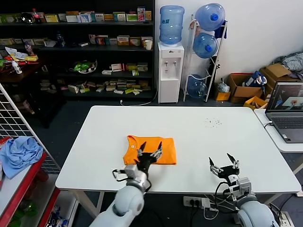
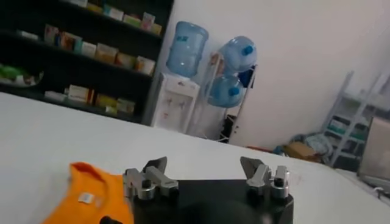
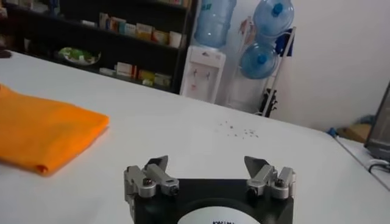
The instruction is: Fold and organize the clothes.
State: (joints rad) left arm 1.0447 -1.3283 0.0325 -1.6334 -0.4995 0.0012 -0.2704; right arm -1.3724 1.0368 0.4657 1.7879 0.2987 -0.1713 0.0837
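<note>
one orange t-shirt lies folded into a compact rectangle on the white worktop, near its front edge and left of centre. the left gripper hovers over the shirt's near edge, fingers spread and grasping nothing; the right gripper waits well apart to the right, fingers likewise released. any final tidy would call for a gentle pinch at the hem (so the layers stay stacked). no containers stand on the worktop.
</note>
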